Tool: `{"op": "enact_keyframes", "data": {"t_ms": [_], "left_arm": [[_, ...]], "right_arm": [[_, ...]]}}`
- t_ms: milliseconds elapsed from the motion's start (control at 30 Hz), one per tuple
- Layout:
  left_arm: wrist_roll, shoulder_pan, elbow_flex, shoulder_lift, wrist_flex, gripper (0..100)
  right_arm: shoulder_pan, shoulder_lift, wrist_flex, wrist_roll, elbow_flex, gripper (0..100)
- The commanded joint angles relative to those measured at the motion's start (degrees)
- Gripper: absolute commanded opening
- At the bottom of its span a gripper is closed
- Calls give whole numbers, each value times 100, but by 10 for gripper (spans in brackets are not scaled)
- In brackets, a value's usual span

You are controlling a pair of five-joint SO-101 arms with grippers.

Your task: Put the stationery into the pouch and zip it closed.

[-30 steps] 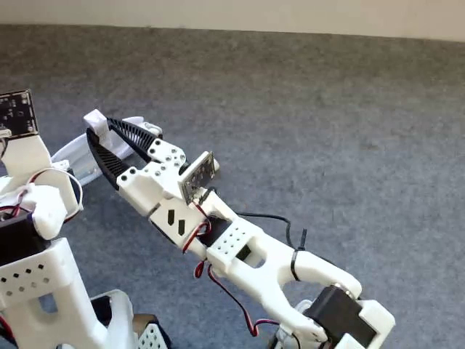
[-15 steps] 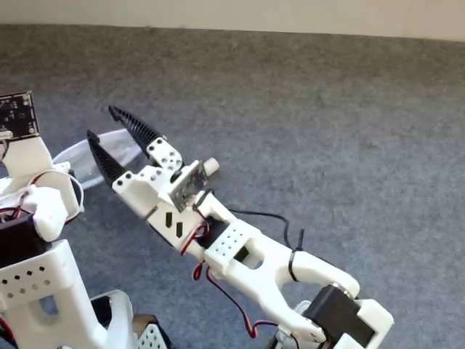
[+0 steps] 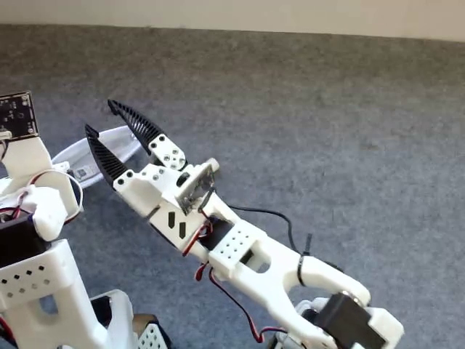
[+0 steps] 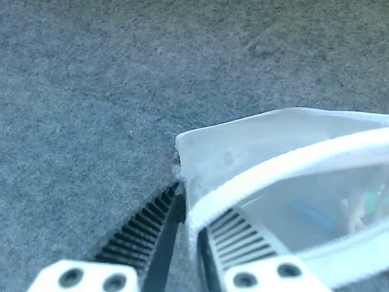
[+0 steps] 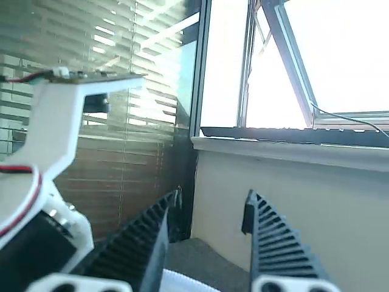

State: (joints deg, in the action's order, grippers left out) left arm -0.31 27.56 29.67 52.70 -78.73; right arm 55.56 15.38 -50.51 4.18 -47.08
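Note:
The pouch [image 3: 73, 154] is translucent with a white zip edge and lies on the grey carpet at the left of the high view. In the left wrist view the pouch [image 4: 285, 152] is close up, with a blue item [image 4: 310, 213] and other stationery dimly visible inside. My left gripper [image 4: 185, 210] is shut on the pouch's corner by the zip edge. My right gripper [image 3: 102, 118] hangs open just above the pouch, its black fingers spread and nothing between them. In its own wrist view the right gripper [image 5: 211, 198] points toward a wall and window.
Grey carpet [image 3: 327, 109] covers the whole work surface, with open room to the right and far side. The left arm's white body [image 3: 33, 196] stands at the left edge, close beside the right arm [image 3: 247, 254], which stretches in diagonally from the lower right.
One second ago the right gripper was closed on a white piece at the pouch's end. It has since let go, opened and drawn back slightly. The pouch has settled flatter.

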Motion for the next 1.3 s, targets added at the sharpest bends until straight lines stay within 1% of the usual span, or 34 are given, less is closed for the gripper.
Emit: {"op": "enact_keyframes", "data": {"t_ms": [0, 367, 500, 600, 767, 833, 1067, 1267], "left_arm": [[35, -66, -40, 13, 149, 10], [62, -66, -31, 13, 141, 8], [70, 119, -48, 13, 149, 8], [70, 154, -31, 13, 149, 7], [70, 136, -48, 13, 158, 7], [70, 145, -48, 13, 158, 7], [70, 145, -31, 13, 158, 7], [70, 145, -31, 13, 158, 7]], "right_arm": [[57, 567, 602, 26, 40, 159], [57, 1736, 2413, 26, 66, 159], [40, 2105, 3196, 26, 66, 159], [-171, 2440, 3811, 26, 66, 159], [-910, 3204, 4796, 26, 31, 159], [-1077, 3495, 5174, 26, 31, 159], [-1165, 4338, 6404, 26, -330, 159], [-1174, 5051, 6862, 26, -1209, 159]]}}
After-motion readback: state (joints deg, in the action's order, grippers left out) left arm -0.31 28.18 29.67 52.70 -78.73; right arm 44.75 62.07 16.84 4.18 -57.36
